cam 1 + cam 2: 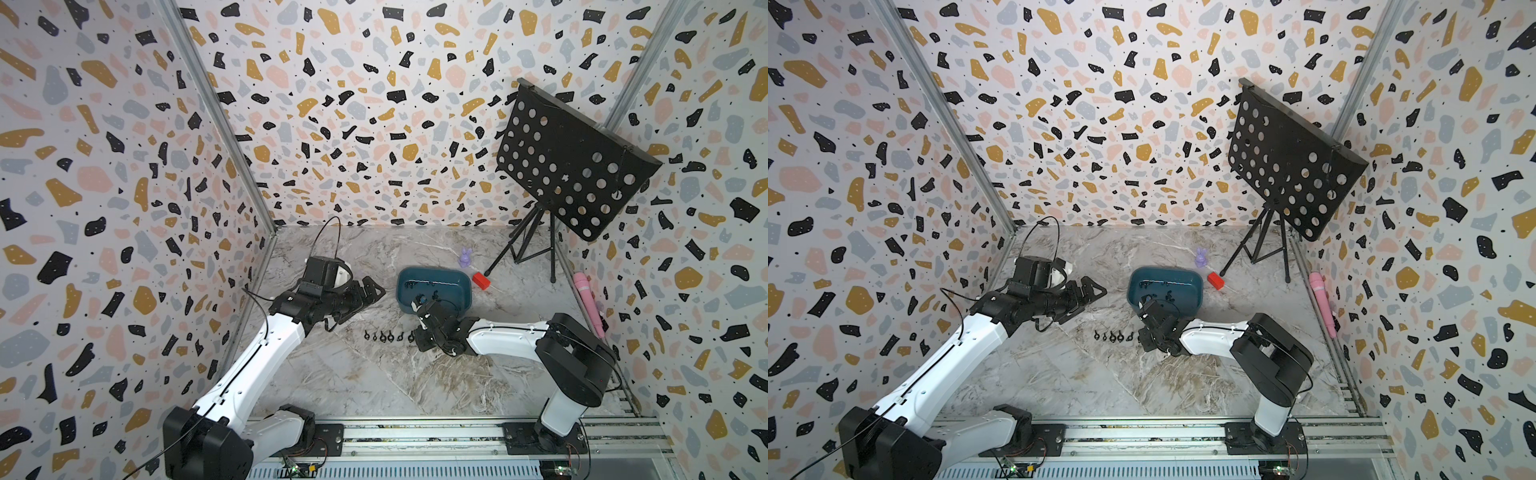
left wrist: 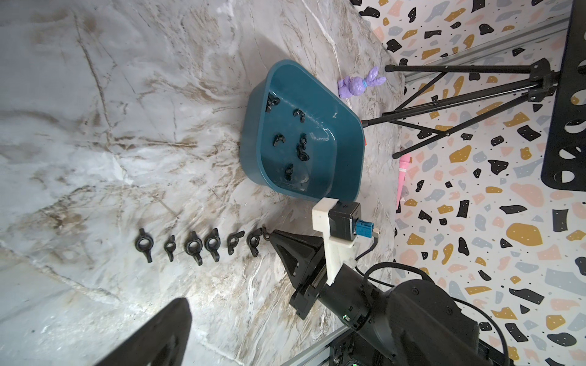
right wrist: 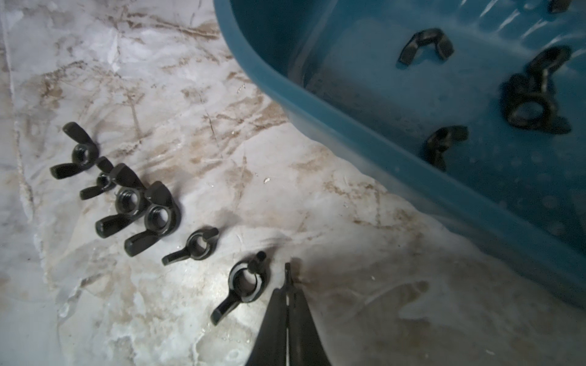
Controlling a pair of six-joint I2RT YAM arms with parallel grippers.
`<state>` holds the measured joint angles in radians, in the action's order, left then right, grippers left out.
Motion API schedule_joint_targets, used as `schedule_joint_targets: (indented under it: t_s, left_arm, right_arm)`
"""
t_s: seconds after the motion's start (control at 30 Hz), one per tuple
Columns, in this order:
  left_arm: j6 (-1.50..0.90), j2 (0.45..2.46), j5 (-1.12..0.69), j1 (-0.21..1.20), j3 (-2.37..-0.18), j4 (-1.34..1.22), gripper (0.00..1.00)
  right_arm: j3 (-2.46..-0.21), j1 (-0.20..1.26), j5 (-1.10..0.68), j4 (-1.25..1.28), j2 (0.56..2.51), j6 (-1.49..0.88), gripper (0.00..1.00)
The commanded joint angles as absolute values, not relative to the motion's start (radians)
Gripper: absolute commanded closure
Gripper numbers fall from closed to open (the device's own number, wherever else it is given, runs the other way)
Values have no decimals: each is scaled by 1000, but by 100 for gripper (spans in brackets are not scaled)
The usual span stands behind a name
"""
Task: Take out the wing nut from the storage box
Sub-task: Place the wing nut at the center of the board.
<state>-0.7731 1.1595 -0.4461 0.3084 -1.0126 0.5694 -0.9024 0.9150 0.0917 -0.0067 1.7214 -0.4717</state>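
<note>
The teal storage box (image 1: 432, 270) (image 1: 1165, 270) (image 2: 348, 158) (image 3: 333, 111) lies mid-table with several black wing nuts (image 2: 301, 149) (image 3: 532, 104) loose inside. In front of it, several more wing nuts (image 1: 388, 336) (image 1: 1113, 336) (image 2: 193, 244) (image 3: 139, 202) lie in a row on the marble. My right gripper (image 1: 411, 338) (image 2: 271, 235) (image 3: 288, 285) is low at the right end of that row, shut on a small wing nut (image 2: 265, 235) (image 3: 287, 271) that pokes out edge-on at its tips. My left gripper (image 1: 374, 300) (image 1: 1094, 301) hovers wide open left of the box, holding nothing. The left wrist view shows both of its fingers (image 2: 158, 332).
A purple rabbit figure (image 1: 465, 257) and a red block (image 1: 481, 281) sit just behind and right of the box. A black perforated music stand (image 1: 573, 162) on a tripod fills the back right corner. A pink object (image 1: 588, 303) lies along the right wall. Patterned walls enclose the table.
</note>
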Motion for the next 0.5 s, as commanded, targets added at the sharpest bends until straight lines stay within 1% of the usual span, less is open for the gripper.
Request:
schedule_joint_targets:
  t_s: [0.0, 0.4, 0.47]
  left_arm:
    - [-755, 1144, -444, 302, -1003, 562, 0]
    - [-755, 1149, -443, 302, -1009, 560, 0]
    - [-751, 1152, -439, 302, -1011, 560, 0]
  right_arm:
    - [-892, 923, 109, -11, 1689, -483, 89]
    - [-887, 926, 127, -37, 1649, -489, 80]
    - [-898, 926, 140, -80, 1628, -486, 77]
